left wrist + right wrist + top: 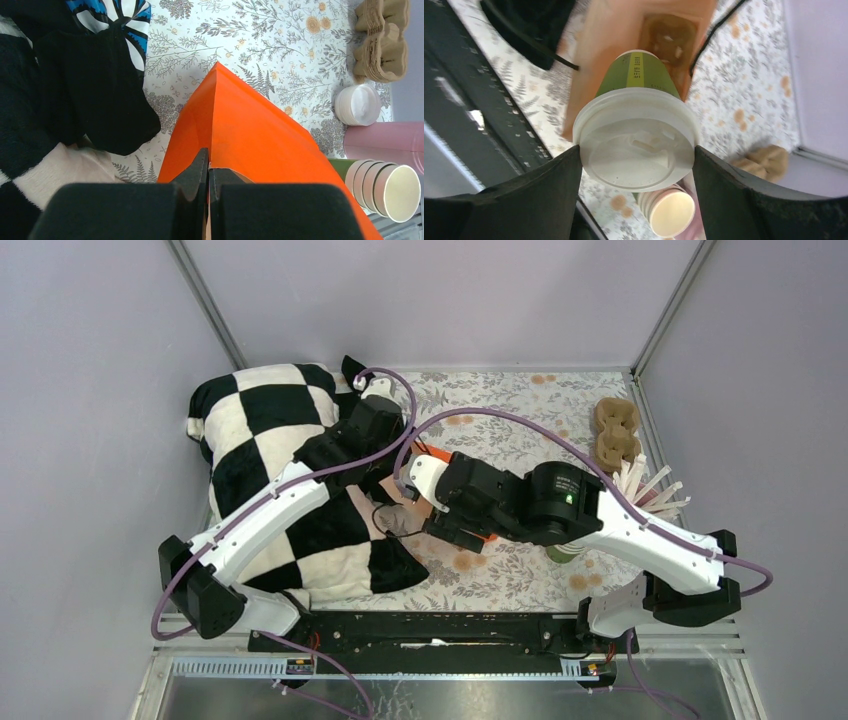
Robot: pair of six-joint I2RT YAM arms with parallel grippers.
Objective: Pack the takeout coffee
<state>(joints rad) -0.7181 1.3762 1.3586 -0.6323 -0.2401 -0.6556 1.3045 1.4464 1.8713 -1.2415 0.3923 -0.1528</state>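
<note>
The takeout coffee, a green cup with a white lid, is gripped at the lid between my right gripper's two fingers. It hangs over the open mouth of an orange paper bag with a brown inside. My left gripper is shut on the bag's top edge. In the top view the right gripper hides the cup. The left gripper is beside it at the bag.
A stack of lidless green cups lies to the right, next to a pink cup of white sticks. White lids and cardboard carriers sit at the back right. A checkered cloth covers the left.
</note>
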